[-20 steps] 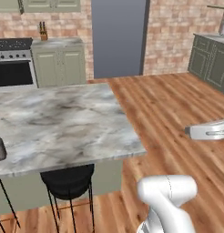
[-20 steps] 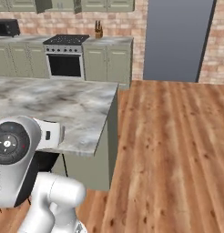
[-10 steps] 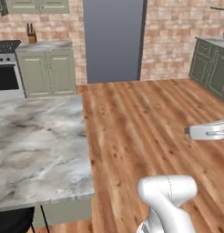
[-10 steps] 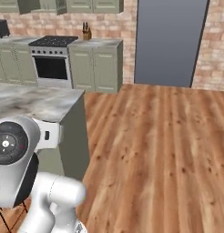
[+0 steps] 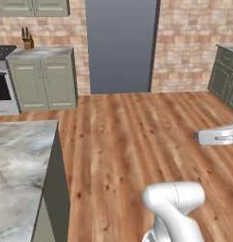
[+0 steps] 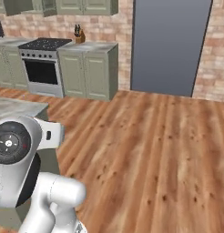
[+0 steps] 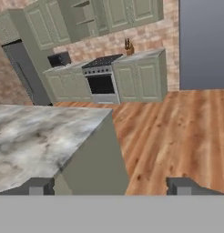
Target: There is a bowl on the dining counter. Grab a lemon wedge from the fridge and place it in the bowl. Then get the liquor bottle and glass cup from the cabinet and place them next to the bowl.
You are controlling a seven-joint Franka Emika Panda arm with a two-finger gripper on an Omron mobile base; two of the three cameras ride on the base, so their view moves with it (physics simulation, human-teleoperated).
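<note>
Brick wall [image 5: 194, 42] and plank floor [image 5: 137, 142] take up most of the scene, and set into that far wall is a tall flat grey panel [image 5: 120, 45] that is a door; the fridge stands at the far left of the hand view, and its long upright handle can be made out from here, so where to pull it open can be told. Left of the panel stand green base cabinets [image 5: 41, 82] with a knife block [image 5: 27, 40] on their top, then the stove [image 6: 42, 66], with sage-green wall cabinets [image 7: 127, 12] above; one of those presumably holds the bottle and glass, which cannot be seen. The dining desk [image 5: 21, 170] lies near on the left, its marble corner bare on the part that shows; the bowl cannot be made out on it. The lemon wedge, shut away in the fridge by the task's account, should be very light, soft and wet-skinned, likely to slip or squash, so my judgement is to pinch it gently across its thick middle or rind side, not at the pointed tips. The pincer [image 7: 113, 185] stands wide open and empty, its two dark fingertips [image 7: 37, 185] well apart at the bottom of the hand view, looking over the desk corner toward the stove.
</note>
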